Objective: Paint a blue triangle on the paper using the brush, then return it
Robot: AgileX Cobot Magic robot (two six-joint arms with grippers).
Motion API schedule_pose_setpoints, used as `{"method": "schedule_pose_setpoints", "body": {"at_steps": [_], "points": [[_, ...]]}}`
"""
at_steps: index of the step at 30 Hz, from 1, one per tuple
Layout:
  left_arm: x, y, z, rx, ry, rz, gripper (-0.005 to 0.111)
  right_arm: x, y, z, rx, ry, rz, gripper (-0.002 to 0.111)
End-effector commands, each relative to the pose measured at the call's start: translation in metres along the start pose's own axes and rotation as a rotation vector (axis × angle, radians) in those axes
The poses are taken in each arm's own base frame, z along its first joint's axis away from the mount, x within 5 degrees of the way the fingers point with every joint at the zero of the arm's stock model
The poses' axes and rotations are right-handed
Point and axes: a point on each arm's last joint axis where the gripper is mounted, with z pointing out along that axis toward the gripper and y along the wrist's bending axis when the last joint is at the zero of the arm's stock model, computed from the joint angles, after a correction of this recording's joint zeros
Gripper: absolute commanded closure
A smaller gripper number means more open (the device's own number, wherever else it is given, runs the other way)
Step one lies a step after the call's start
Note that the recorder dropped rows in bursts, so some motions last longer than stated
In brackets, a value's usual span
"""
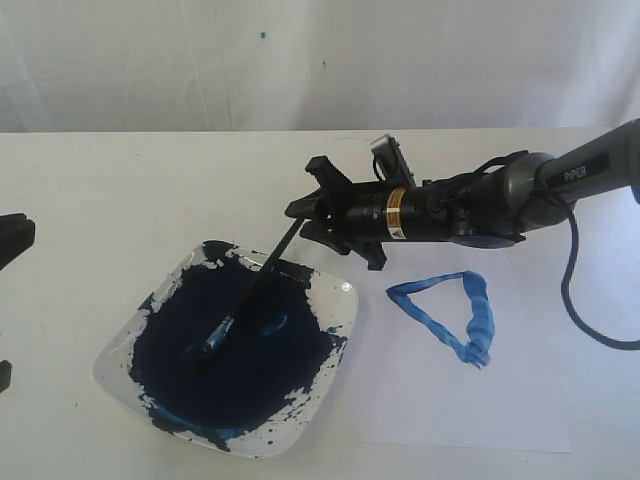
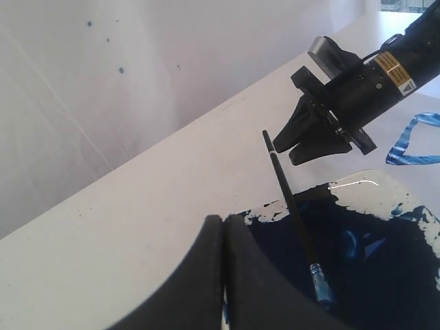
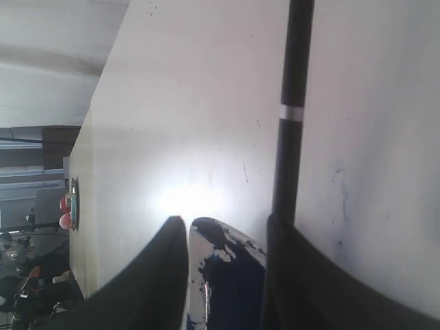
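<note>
One word, "PIPER", on the right arm (image 1: 578, 172) (right gripper (image 1: 308, 195) fingers apart, brush (image 1: 255, 285) just beside)

A clear, squarish plate (image 1: 346, 292) sat on the cream table (image 1: 120, 180), just below and ahead of the jaws of the right gripper (image 1: 300, 220). A pool of very dark blue paint (image 1: 250, 360) covered nearly all of it, leaving bare patches along the rim and corners. Beyond the jaws, behind the table's far edge, hung a pale backdrop (image 1: 300, 60) with a few small dark specks (image 1: 262, 35). Far past the jaws, in the right wrist view, sat small red things (image 3: 65, 212), too small to identify.
</note>
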Motion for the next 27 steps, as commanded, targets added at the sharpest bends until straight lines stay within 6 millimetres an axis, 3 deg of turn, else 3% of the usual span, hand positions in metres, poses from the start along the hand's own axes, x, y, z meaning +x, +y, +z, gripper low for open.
{"method": "schedule_pose_setpoints", "body": {"at_steps": [1,9,11,15,17,19,22,27], "points": [[0.0,-0.001,-0.001,0.003,-0.008,-0.018,0.107,0.0,-0.002,-0.001,0.004,0.01,-0.006,0.072],[-0.001,0.0,-0.005,-0.002,-0.025,-0.018,0.107,-0.009,0.006,-0.016,-0.128,0.062,-0.017,0.074],[-0.002,0.0,-0.008,-0.006,-0.041,-0.007,0.107,-0.014,0.012,-0.026,-0.16,0.075,-0.045,0.081],[0.002,0.0,-0.014,-0.028,-0.083,-0.001,0.107,-0.023,0.027,-0.048,-0.186,0.092,-0.134,0.108],[0.005,-0.001,-0.017,-0.043,-0.108,-0.001,0.107,-0.021,0.04,-0.058,-0.173,0.112,-0.207,0.108],[0.006,-0.001,-0.021,-0.052,-0.129,-0.001,0.107,-0.013,0.059,-0.077,-0.106,0.113,-0.354,0.108],[0.007,-0.001,-0.024,-0.058,-0.145,-0.002,0.107,0.013,0.086,-0.117,0.077,0.026,-0.558,0.108],[0.005,0.0,-0.024,-0.067,-0.16,-0.002,0.107,0.058,0.1,-0.187,0.325,-0.284,-0.788,0.108]]}}
